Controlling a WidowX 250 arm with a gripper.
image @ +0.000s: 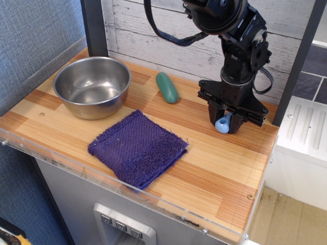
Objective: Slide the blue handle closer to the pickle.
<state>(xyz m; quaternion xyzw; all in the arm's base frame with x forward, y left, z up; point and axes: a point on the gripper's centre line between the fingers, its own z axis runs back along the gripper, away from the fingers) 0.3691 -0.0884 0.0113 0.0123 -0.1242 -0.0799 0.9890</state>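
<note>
- blue handle [223, 124]: light blue, rounded, hole at end; near right edge of counter, toward back.
- pickle [167, 87]: teal-green, smooth oblong; lying flat near back edge, mid-counter.

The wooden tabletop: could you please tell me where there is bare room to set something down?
Bare wood lies right of the dark purple towel, toward the front-right corner, and between the teal-green oblong pickle and the black gripper. The steel bowl crowds the back left.

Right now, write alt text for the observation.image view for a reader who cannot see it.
A black robot gripper stands over a light blue handle at the right rear of a wooden counter. A teal-green pickle lies apart to its left, beside a steel bowl, with a purple towel in front.
</note>
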